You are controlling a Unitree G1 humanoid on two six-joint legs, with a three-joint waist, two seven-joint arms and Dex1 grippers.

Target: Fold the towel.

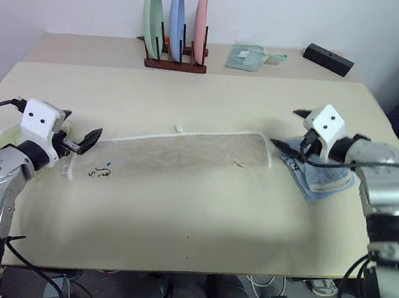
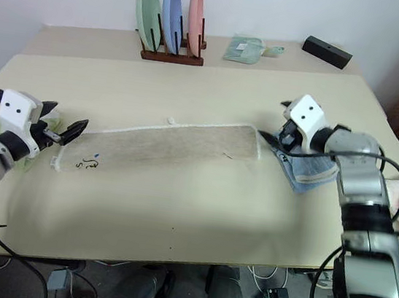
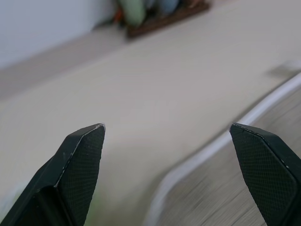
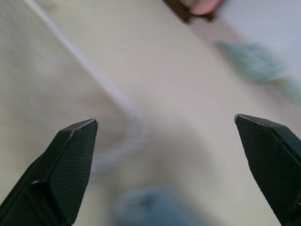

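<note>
head views: the long beige terry towel with white trim lies folded in a strip across the cream table, the left gripper at one end, the right gripper at the other above a light blue cloth.
left wrist: black fingers spread wide, empty.
right wrist: fingers wide, empty.

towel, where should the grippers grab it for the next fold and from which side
Probably the two short ends. The towel lies flat as a long, narrow strip across the table, with the open left gripper at its left end and the open right gripper at its right. Each could come in level from its own side and pinch the white-trimmed edge.
</note>
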